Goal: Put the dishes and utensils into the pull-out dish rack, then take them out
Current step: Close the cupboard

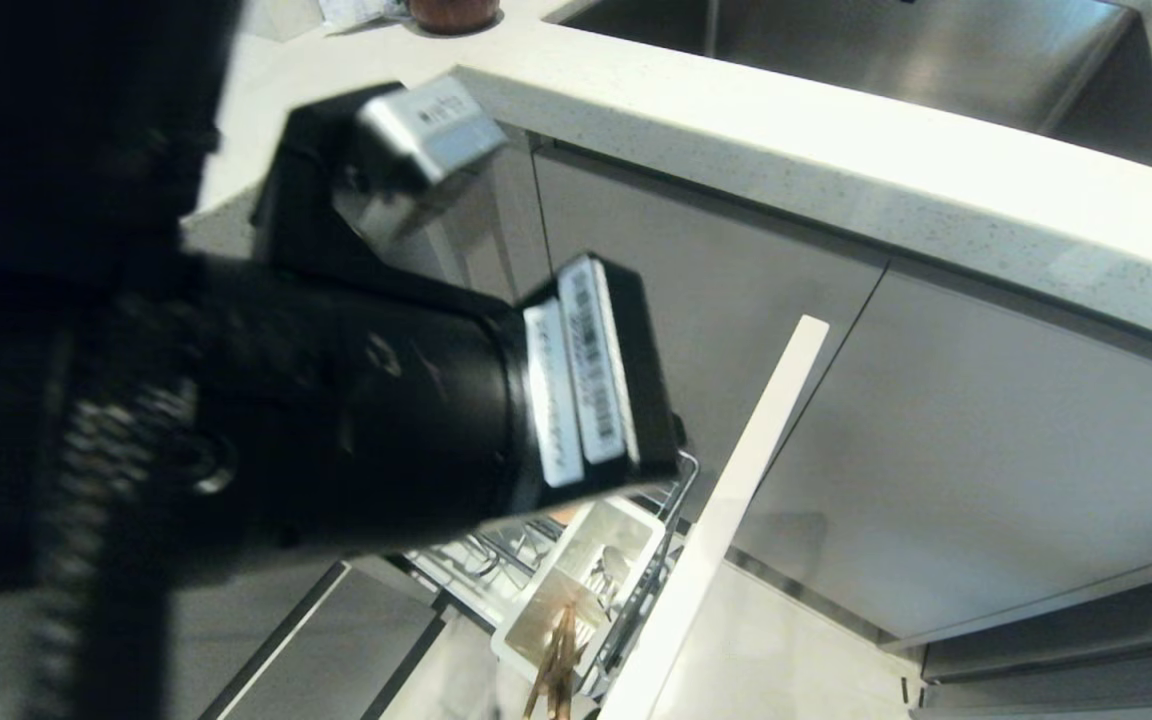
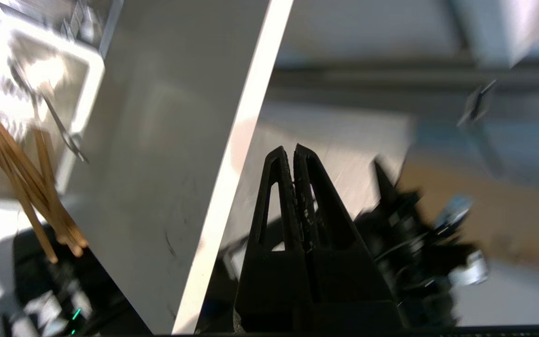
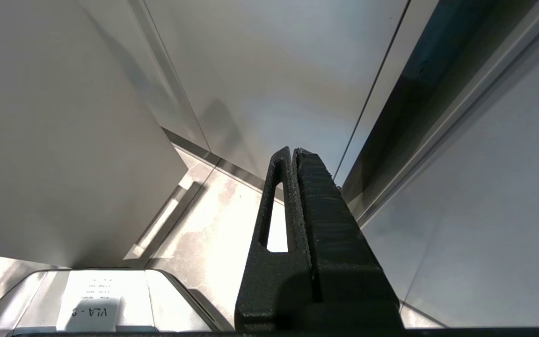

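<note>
Left pincer [image 2: 294,152] pressed together, empty, beside the cabinet front [image 2: 157,164]. Chopsticks [image 1: 558,655] and spoon [image 1: 614,565] stand in the rack's utensil cup [image 1: 626,520], so loaded. Right pincer [image 3: 294,153] pressed together, parked.

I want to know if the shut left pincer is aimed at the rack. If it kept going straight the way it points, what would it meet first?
Probably not the rack: the left pincer points past the grey cabinet front toward pale floor, though depth is unclear.
</note>
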